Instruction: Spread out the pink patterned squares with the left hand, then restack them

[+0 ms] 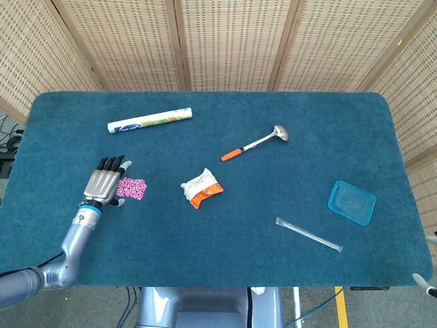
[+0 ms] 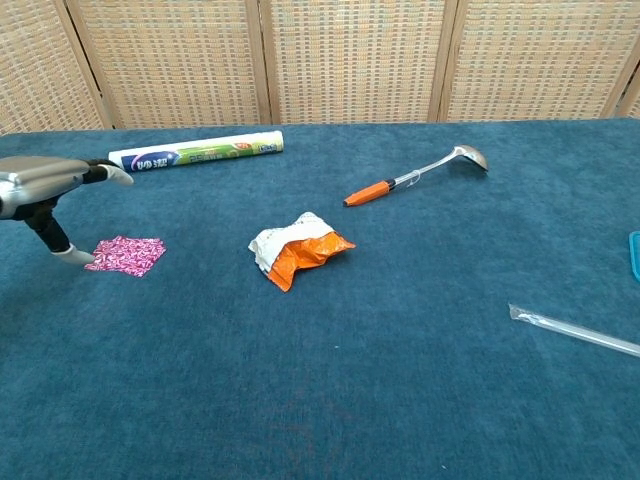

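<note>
The pink patterned squares [image 1: 131, 188] lie in one small flat pile on the blue cloth at the left, and show again as the squares [image 2: 126, 255] in the chest view. My left hand [image 1: 104, 183] hovers just left of the pile, fingers stretched out flat and apart, holding nothing. Seen from the chest, the left hand [image 2: 52, 183] is level above the cloth with its thumb [image 2: 62, 247] pointing down to the pile's left edge. A pale sliver [image 1: 425, 284] at the lower right edge of the head view may be my right hand.
A white and green roll [image 1: 149, 121] lies behind the hand. A crumpled orange and white wrapper [image 1: 201, 188] sits right of the pile. Further right are an orange-handled ladle [image 1: 255, 143], a clear straw [image 1: 308, 234] and a teal lid [image 1: 351, 202].
</note>
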Robot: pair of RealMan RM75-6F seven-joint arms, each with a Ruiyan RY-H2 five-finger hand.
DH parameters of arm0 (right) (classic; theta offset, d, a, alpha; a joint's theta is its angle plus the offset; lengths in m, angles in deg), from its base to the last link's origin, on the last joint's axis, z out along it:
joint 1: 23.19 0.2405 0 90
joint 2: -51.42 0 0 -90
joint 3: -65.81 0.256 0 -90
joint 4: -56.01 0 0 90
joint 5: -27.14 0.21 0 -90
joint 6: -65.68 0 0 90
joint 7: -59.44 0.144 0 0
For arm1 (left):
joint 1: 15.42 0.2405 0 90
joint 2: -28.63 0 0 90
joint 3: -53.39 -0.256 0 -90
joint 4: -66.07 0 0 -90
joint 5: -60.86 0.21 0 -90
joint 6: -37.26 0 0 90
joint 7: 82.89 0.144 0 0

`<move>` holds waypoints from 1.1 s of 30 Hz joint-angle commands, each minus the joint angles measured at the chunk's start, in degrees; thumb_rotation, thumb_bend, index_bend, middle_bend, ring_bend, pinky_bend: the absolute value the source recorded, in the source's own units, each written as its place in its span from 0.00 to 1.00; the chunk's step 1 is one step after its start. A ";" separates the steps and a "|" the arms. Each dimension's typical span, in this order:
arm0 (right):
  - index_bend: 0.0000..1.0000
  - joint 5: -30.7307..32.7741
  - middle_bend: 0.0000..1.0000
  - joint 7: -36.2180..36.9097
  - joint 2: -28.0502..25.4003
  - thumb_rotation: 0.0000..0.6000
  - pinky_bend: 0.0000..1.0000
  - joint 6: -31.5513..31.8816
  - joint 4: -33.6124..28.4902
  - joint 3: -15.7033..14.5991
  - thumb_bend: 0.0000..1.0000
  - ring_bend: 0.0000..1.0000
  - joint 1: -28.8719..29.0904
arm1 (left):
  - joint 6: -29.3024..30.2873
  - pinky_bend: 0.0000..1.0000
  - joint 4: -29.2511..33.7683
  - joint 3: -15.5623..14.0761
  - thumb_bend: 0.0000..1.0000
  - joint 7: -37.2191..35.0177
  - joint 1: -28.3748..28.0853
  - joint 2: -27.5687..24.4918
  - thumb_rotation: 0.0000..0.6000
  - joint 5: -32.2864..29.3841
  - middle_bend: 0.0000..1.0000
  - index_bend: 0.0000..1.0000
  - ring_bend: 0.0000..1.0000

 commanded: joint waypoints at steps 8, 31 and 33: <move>0.30 -0.53 0.26 -0.19 0.00 1.00 0.00 -1.17 -0.10 -0.17 0.01 0.00 0.99 | 13.55 0.00 10.87 -3.76 0.21 -8.49 10.18 -8.36 1.00 11.84 0.00 0.09 0.00; 0.30 -1.64 0.26 -1.14 0.34 1.00 0.00 -2.57 -0.96 -0.43 0.01 0.00 2.72 | 35.20 0.00 18.35 -13.61 0.20 -17.13 30.27 -17.91 1.00 31.98 0.00 0.09 0.00; 0.30 -1.87 0.26 -1.31 0.57 1.00 0.00 -2.49 -0.94 -0.59 0.01 0.00 2.72 | 36.74 0.00 18.37 -14.12 0.20 -16.93 31.56 -17.93 1.00 33.74 0.00 0.09 0.00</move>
